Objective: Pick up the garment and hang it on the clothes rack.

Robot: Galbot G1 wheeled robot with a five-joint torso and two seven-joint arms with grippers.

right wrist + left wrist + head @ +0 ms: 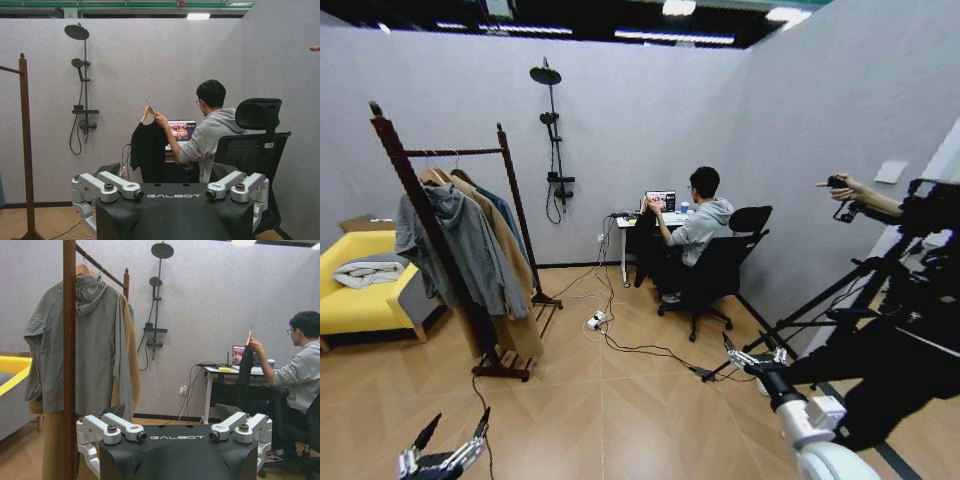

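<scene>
You are at the very first step: the garment [148, 150] is not picked up yet. It hangs on its light wooden hanger from the hand [161, 120] of a person sitting at the desk [628, 221] by the far wall, well apart from both arms. The clothes rack [448, 232] stands on your left, already carrying a grey hooded jacket [462, 245] and a tan coat [510, 255]. Your left gripper [448, 441] hovers level at about desk height or a little above with its fingers spread apart and empty. Your right gripper [753, 355] is also held level at about that height, released, grasping nothing. I judge the next move calls for driving closer to the desk before any reach.
</scene>
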